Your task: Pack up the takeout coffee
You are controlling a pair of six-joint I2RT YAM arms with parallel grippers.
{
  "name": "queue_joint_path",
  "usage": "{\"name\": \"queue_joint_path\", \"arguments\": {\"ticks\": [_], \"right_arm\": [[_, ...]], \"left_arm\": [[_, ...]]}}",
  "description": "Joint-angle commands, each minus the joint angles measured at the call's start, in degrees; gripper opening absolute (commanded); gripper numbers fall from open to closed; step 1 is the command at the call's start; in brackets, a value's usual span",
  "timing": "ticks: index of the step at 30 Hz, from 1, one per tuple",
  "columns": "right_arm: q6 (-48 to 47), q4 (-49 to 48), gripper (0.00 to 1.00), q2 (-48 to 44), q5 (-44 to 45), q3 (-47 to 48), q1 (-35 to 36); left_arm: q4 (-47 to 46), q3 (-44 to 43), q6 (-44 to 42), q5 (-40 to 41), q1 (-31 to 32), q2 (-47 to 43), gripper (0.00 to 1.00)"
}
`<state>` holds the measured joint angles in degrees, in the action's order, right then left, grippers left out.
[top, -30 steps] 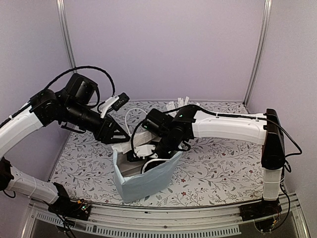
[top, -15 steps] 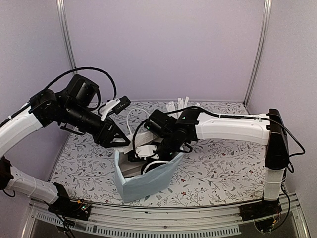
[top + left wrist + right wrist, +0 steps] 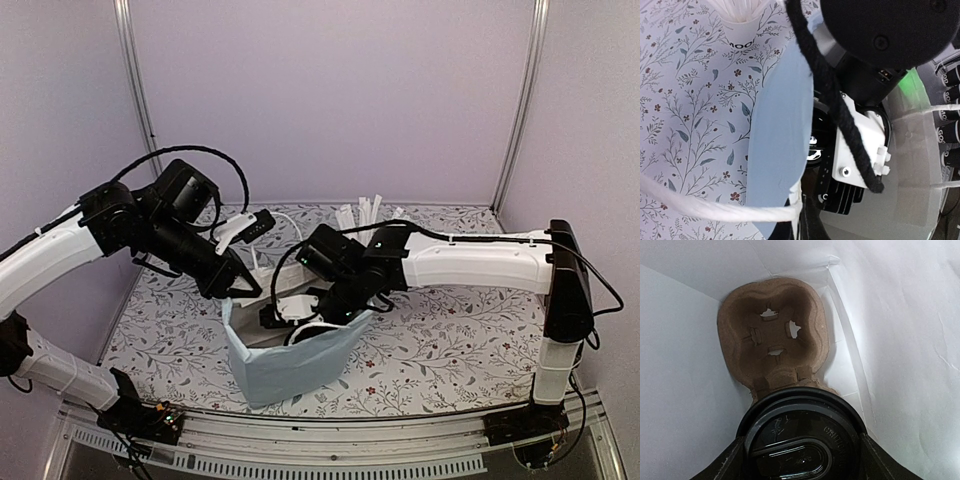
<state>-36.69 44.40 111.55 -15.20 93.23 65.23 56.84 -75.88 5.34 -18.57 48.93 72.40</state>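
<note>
The right gripper [image 3: 802, 462] is reaching down inside the light blue paper bag [image 3: 288, 366], its two fingers [image 3: 733, 460] pressing either side of the takeout coffee cup [image 3: 801, 427], whose black lid is facing the wrist camera. The cup is sitting low in the bag, in a brown pulp cup carrier [image 3: 772, 335] that is lying on the bag's floor. The left gripper [image 3: 238, 288] is sitting at the bag's rear left rim beside a white cord handle [image 3: 715, 207]; whether it is pinching anything cannot be told. Behind the bag, a white cup of wrapped sticks [image 3: 365, 212] is standing on the floral table [image 3: 450, 335].
</note>
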Motion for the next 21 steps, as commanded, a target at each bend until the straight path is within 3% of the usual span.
{"name": "queue_joint_path", "arguments": {"ticks": [1, 10, 21], "right_arm": [[-4.25, 3.16, 0.53, 3.78, 3.55, -6.83, -0.02], [-8.24, -5.87, 0.52, -3.12, 4.84, -14.34, -0.01], [-9.03, 0.45, 0.61, -1.70, 1.86, -7.77, 0.78]], "left_arm": [[0.73, -0.50, -1.23, 3.46, 0.39, 0.30, 0.00], [-0.07, 1.00, -1.99, 4.42, -0.91, 0.02, 0.00], [-2.14, 1.22, -1.34, 3.33, -1.10, -0.24, 0.00]]}}
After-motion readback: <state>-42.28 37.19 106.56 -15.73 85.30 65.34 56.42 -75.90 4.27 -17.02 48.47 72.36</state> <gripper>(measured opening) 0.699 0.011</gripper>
